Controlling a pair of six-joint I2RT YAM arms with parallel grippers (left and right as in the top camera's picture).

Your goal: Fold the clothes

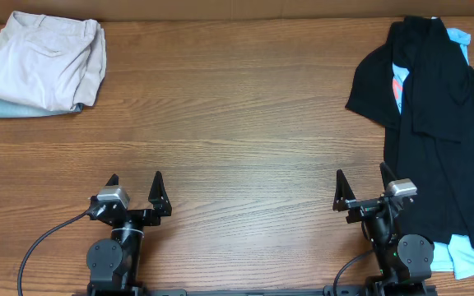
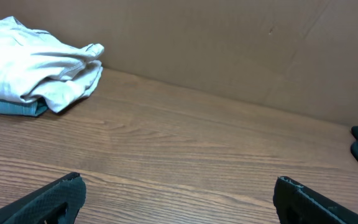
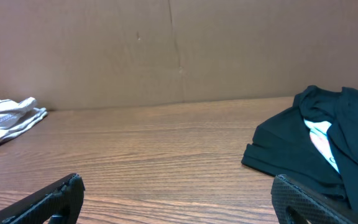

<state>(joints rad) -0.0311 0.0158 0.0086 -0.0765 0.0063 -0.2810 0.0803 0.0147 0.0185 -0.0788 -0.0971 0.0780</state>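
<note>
On woodgrain table (image 1: 237, 123), rumpled black clothes (image 1: 443, 140).

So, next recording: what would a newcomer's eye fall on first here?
The heap of unfolded clothes on the right side of the table stands out, mostly black with light blue showing beneath. In the far left corner lies a folded beige garment on a pale blue garment. At the near edge the left gripper and right gripper stand open and empty.
</note>
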